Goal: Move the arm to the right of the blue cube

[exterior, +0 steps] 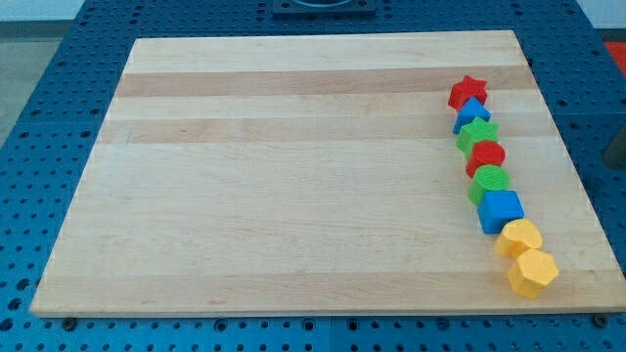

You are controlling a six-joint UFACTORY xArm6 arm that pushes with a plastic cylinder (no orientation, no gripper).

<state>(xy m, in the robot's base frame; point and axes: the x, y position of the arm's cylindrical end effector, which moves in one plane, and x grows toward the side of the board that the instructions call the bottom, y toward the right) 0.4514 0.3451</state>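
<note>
The blue cube (pixel 501 210) sits near the right edge of the wooden board (pixel 293 176), sixth from the top in a curved column of blocks. Above it are a red star (pixel 468 92), a smaller blue block (pixel 472 112), a green block (pixel 478 135), a red block (pixel 485 156) and a round green block (pixel 489 182) that touches the cube. Below it are two yellow blocks (pixel 518 238) (pixel 533 273). My tip does not show clearly. A dark blurred shape (pixel 617 147) at the view's right edge, off the board, could be the rod.
The board lies on a blue perforated table (pixel 39 147). A dark mount (pixel 323 6) shows at the view's top centre. The blocks touch or nearly touch each other along the column.
</note>
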